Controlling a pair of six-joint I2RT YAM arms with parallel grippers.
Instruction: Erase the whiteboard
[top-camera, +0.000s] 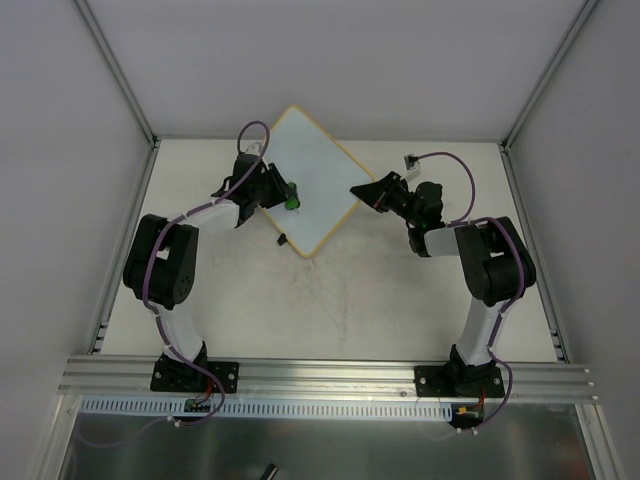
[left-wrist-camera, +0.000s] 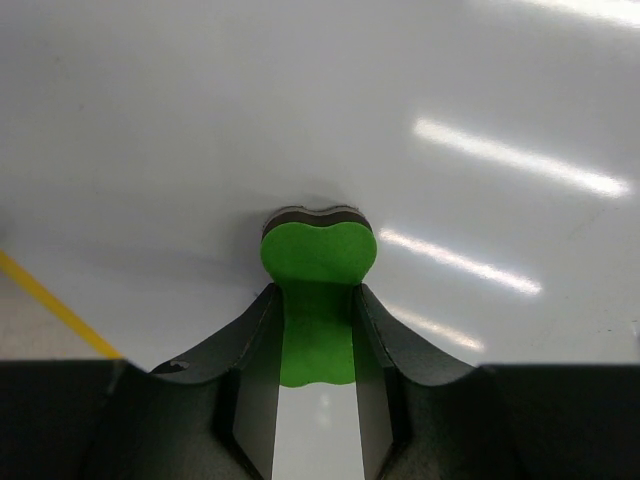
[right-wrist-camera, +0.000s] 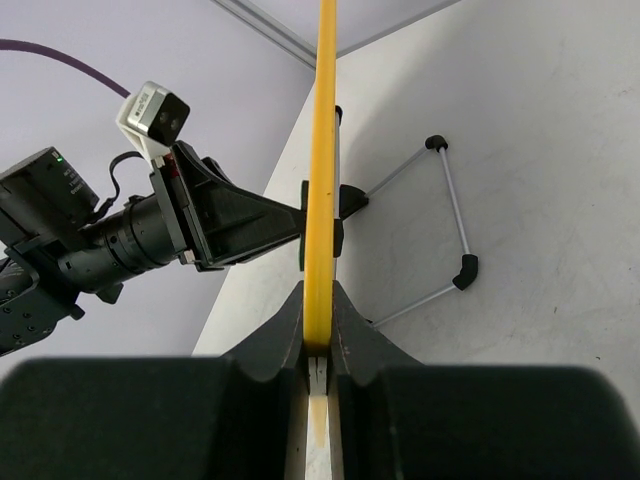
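Note:
The whiteboard (top-camera: 322, 172) lies turned like a diamond at the back of the table, and its face looks blank. My left gripper (top-camera: 286, 196) is shut on the green eraser (top-camera: 292, 196), which lies on the board's left part. In the left wrist view the eraser (left-wrist-camera: 318, 262) lies flat on the white surface (left-wrist-camera: 300, 120) between my jaws (left-wrist-camera: 316, 305). My right gripper (top-camera: 364, 191) is shut on the board's right corner. In the right wrist view its jaws (right-wrist-camera: 318, 300) pinch the yellow frame edge (right-wrist-camera: 322, 150).
A thin wire stand (right-wrist-camera: 455, 230) with black end caps sits on the table beside the board's edge. A black clip (top-camera: 281, 238) is on the board's lower left edge. The left arm's wrist and camera (right-wrist-camera: 150, 225) show beyond the board. Grey walls close in the table.

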